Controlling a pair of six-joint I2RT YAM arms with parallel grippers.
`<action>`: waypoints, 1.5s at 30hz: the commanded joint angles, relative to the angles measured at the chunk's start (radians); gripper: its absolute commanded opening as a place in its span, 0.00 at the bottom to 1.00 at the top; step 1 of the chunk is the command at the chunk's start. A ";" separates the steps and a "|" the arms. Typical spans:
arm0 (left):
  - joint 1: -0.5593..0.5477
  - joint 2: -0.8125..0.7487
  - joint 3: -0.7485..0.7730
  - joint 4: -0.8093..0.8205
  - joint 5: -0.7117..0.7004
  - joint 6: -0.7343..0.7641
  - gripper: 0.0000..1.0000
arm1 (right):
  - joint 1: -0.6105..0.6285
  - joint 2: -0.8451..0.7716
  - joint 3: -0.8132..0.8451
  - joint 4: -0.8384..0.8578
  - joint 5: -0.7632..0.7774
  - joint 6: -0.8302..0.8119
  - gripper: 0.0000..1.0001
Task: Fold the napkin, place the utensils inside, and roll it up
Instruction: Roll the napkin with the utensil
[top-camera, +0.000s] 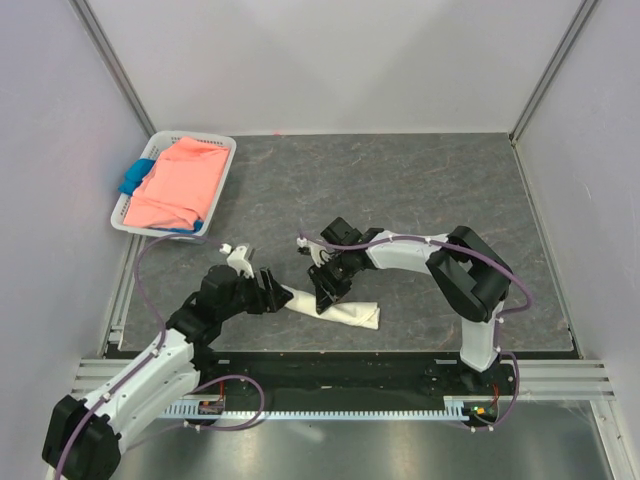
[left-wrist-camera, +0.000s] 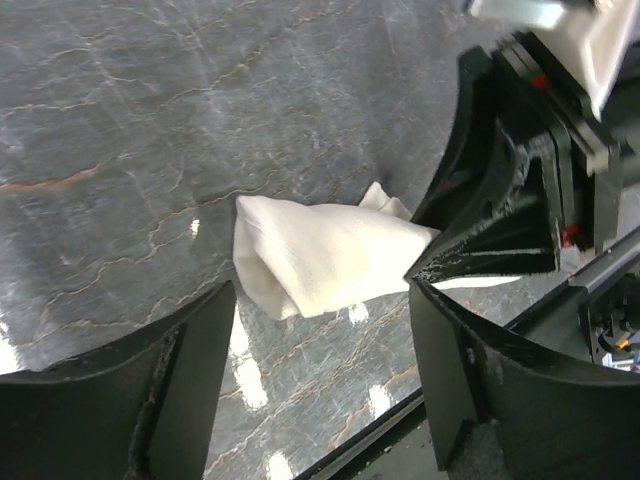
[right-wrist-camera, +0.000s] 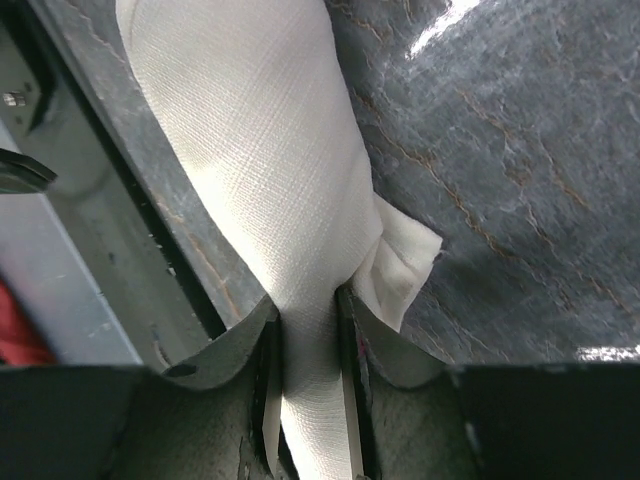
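Right gripper (right-wrist-camera: 308, 310) was clamped on the rolled-up napkin (right-wrist-camera: 250, 150), with the cloth squeezed between both fingers and the rest of the roll cut off behind them. Left gripper (left-wrist-camera: 320, 290) hung wide open around the roll's other end, not touching as far as I could tell. The roll lay on the table (top-camera: 420, 190) near the front edge. Couldn't see inside it. Blue cloth (top-camera: 133, 180) was mostly buried under the pink cloth (top-camera: 180, 185).

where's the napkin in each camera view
top external: napkin at lower centre, a slanted roll.
left wrist: napkin at centre, one end of the roll.
right wrist: napkin at centre, running top to bottom.
shared landmark: the right gripper clamped on the roll.
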 joint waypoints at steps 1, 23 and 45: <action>-0.003 0.025 -0.020 0.098 0.047 -0.019 0.74 | -0.021 0.093 -0.007 -0.048 -0.083 -0.006 0.34; -0.003 0.293 -0.021 0.253 0.074 0.004 0.10 | -0.090 0.099 0.034 -0.046 -0.167 0.025 0.43; 0.006 0.595 0.263 -0.042 0.084 0.025 0.02 | 0.329 -0.338 -0.242 0.219 0.854 -0.150 0.79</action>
